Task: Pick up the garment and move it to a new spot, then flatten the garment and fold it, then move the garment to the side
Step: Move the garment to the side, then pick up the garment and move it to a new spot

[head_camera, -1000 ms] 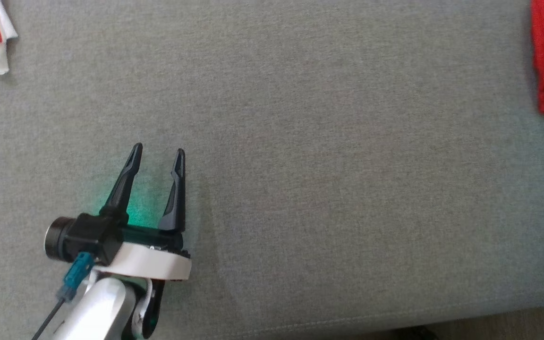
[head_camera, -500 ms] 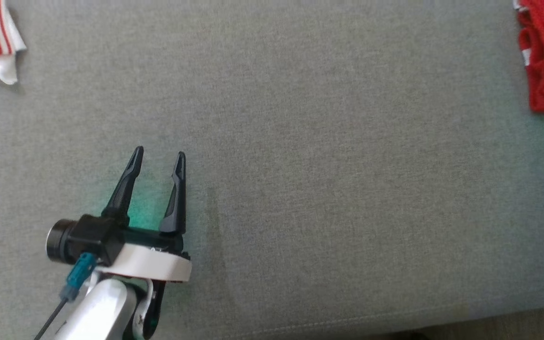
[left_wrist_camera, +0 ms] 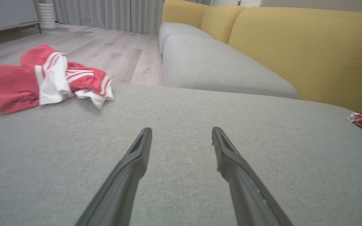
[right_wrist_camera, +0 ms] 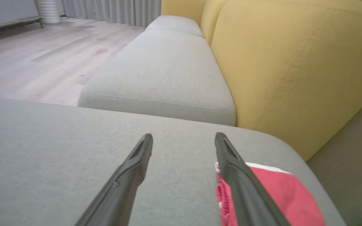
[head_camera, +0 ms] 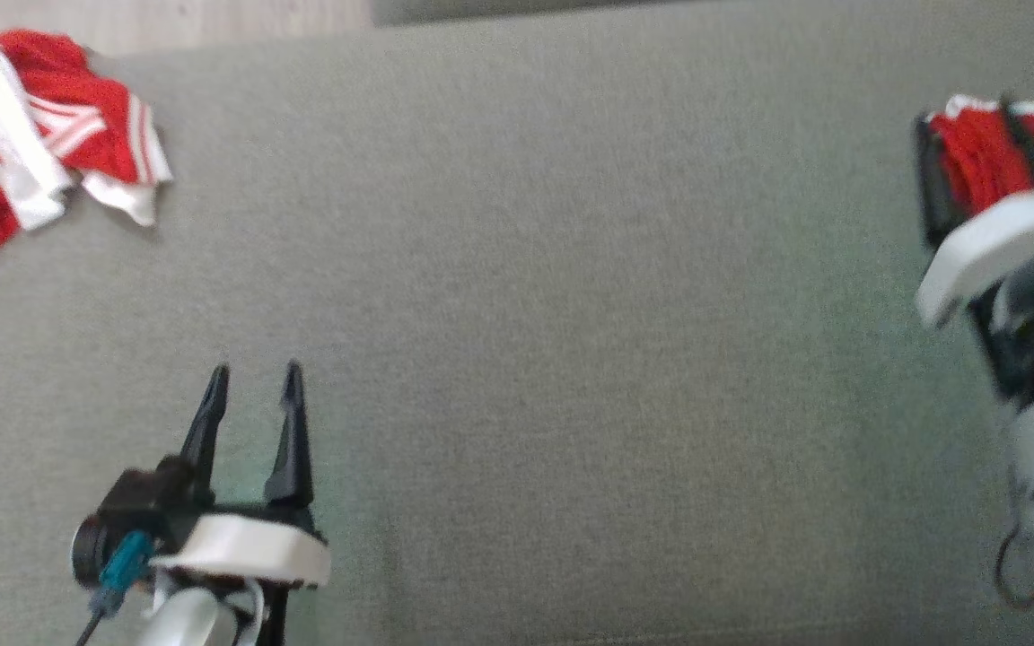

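Nearest, at 7 o'clock in the head view, the left tool [left_wrist_camera: 181,129] hangs over the bare grey cushion [head_camera: 571,314] with its fingers spread and nothing between them. I see little risk there.

At 3 o'clock the right tool [right_wrist_camera: 183,135] is also spread wide and grips nothing. The folded red garment [right_wrist_camera: 272,191] lies just beside its right finger, at 5 o'clock in the right wrist view. That finger crosses the cloth's near edge, and I cannot tell whether it touches. I take this for the task's garment, set aside on the cushion's rounded corner.

The danger is in pulling away. If the finger catches the top layer, it may lift a fold and undo the neat stack. It may also drag the pile towards the corner, where the cushion slopes off, so a small tug could tip it over the edge. A straight lift clear of the cloth looks safer than a sideways sweep.

Farther off, at 10 o'clock in the head view, a crumpled striped garment [head_camera: 23,170] lies well apart from both tools.
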Robot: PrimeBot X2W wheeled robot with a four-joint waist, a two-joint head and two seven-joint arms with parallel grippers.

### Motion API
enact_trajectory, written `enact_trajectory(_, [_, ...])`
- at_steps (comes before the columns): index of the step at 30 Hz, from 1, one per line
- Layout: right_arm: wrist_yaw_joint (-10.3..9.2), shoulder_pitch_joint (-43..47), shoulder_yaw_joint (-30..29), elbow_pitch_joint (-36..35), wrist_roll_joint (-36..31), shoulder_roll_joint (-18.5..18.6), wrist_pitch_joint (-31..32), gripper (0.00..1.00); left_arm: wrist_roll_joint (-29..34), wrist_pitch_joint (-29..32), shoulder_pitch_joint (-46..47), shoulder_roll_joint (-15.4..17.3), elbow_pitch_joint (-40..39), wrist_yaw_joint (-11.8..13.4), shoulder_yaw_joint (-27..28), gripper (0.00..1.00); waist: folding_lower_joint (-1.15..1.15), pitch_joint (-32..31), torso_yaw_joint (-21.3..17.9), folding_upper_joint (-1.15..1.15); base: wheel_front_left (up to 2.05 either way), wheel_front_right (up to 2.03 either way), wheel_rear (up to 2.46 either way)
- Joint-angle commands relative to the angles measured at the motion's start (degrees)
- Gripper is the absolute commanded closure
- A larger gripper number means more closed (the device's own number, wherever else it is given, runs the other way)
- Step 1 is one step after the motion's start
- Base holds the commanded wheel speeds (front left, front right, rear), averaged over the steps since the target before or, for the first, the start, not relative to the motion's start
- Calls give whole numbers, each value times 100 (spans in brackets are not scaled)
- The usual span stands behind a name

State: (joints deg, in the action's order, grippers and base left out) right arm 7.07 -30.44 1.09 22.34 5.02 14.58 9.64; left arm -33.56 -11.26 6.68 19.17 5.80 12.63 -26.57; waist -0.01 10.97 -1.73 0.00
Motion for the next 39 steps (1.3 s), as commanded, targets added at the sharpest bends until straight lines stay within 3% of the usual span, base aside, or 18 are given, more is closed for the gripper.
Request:
enact_trajectory(1, [42, 83, 81, -271, 53, -39, -63, 0, -35, -79, 16, 76, -100, 45, 271, 0, 1, -388, 174, 0, 0, 0, 0])
enact_trajectory(10, [42, 1894, -113, -1053, -105, -907, -555, 0, -304, -175, -705, -4, 203, 122, 356, 0, 1, -1180, 447, 0, 0, 0, 0])
enact_trajectory(14, [42, 2532, -185, -1292, -211, -1131, -826, 0, -352, -210, -908, -41, 245, 122, 347, 0, 1, -1321, 522, 0, 0, 0, 0])
enact_trajectory(25, [42, 3478, 147, -1545, 101, -1169, -1353, 0, -350, -234, -1038, -80, 349, 70, 230, 0, 1, -1476, 599, 0, 0, 0, 0])
enact_trajectory(39, [42, 3603, 237, -1559, 239, -1170, -1383, 0, -327, -225, -1015, -62, 317, 54, 131, 0, 1, -1489, 571, 0, 0, 0, 0])
